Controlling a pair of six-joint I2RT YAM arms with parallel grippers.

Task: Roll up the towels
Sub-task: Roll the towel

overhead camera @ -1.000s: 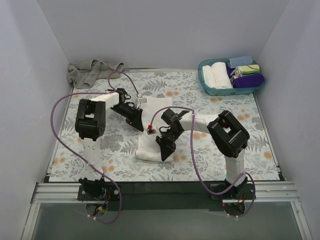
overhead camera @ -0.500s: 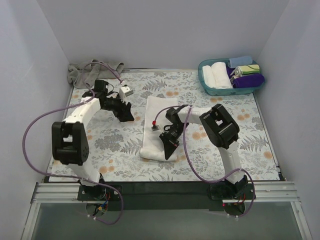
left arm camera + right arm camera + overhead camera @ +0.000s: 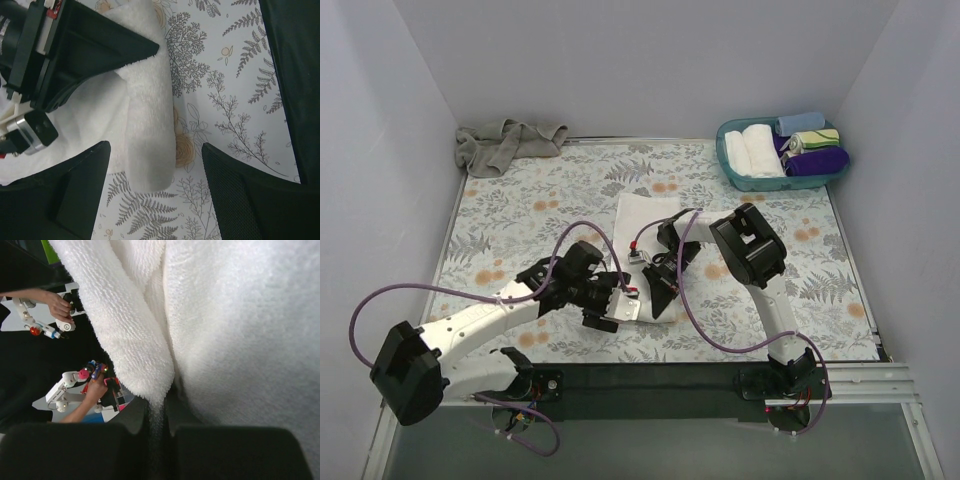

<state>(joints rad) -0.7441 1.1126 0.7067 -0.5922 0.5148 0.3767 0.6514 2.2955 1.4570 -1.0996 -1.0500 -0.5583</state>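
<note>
Noted grey-beige towel [image 3: 505, 143] crumpled well left of and beyond white towel [image 3: 640, 215]. Found left gripper [image 3: 155, 165] at white towel's rolled near end, jaws apart, straddling it. Found right gripper [image 3: 660, 295] just right of that roll, jaws clamped on white towel's edge. Logged teal basket [image 3: 760, 185] well right, beyond.

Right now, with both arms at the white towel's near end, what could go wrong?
The right jaws pinch only a thin edge of the white towel; it may slip and the started roll loosen. The open left jaws sit close beside the right ones; closing in could make them collide.
</note>
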